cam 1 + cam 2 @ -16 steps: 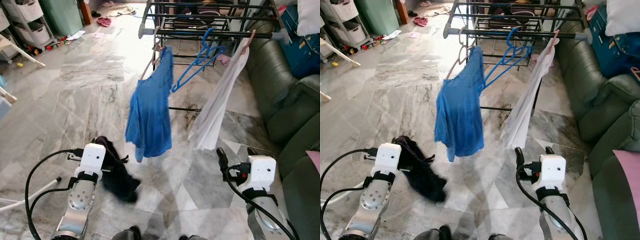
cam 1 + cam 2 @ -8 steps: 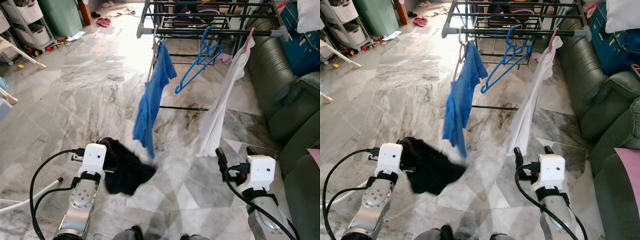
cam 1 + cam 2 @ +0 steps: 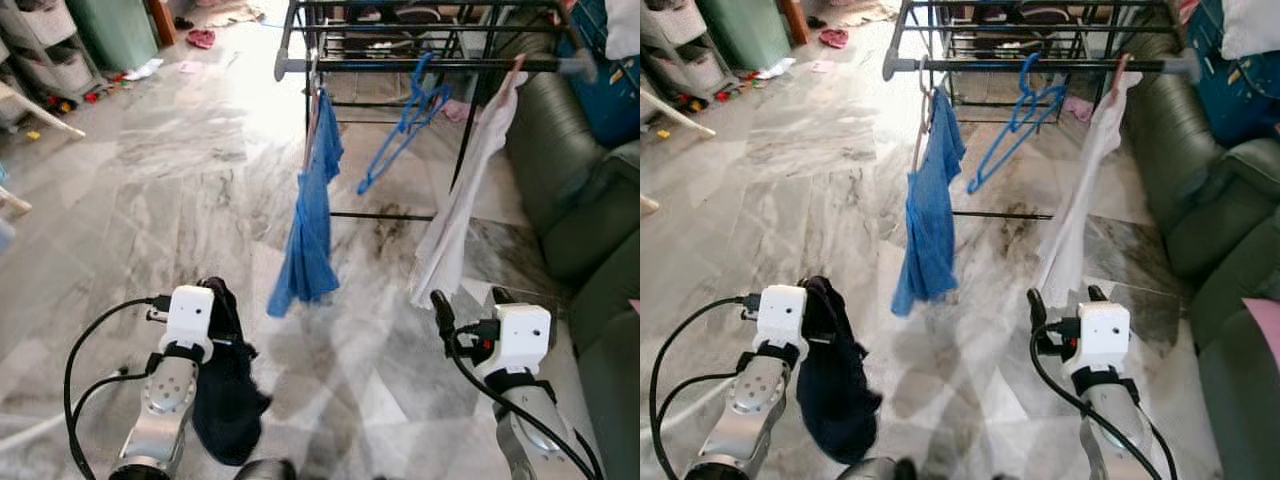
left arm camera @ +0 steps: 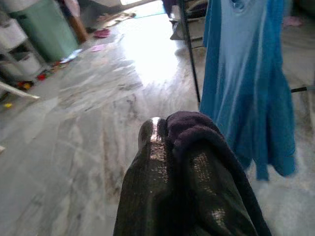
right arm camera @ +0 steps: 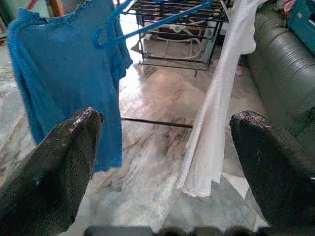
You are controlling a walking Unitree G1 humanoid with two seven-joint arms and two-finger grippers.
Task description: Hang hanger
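Left gripper (image 3: 212, 300) is clamped on a dark cloth (image 3: 228, 400) that hangs down low, and past it a blue shirt (image 3: 312, 215) on its hanger and a bare blue hanger (image 3: 405, 125) already hang on the rack's rail (image 3: 420, 64). Right gripper (image 3: 468, 308) has its fingers apart and empty, near the white cloth (image 3: 462, 205) and the green sofa (image 3: 575, 190). I think the hanging is not done, so next comes carrying the dark cloth up to the rack, by the blue shirt

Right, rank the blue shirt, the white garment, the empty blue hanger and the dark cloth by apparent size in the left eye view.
1. White garment and blue shirt: similar, too close to rank.
2. Dark cloth, held by the left gripper; nearer the camera, so unsure.
3. Empty blue hanger.
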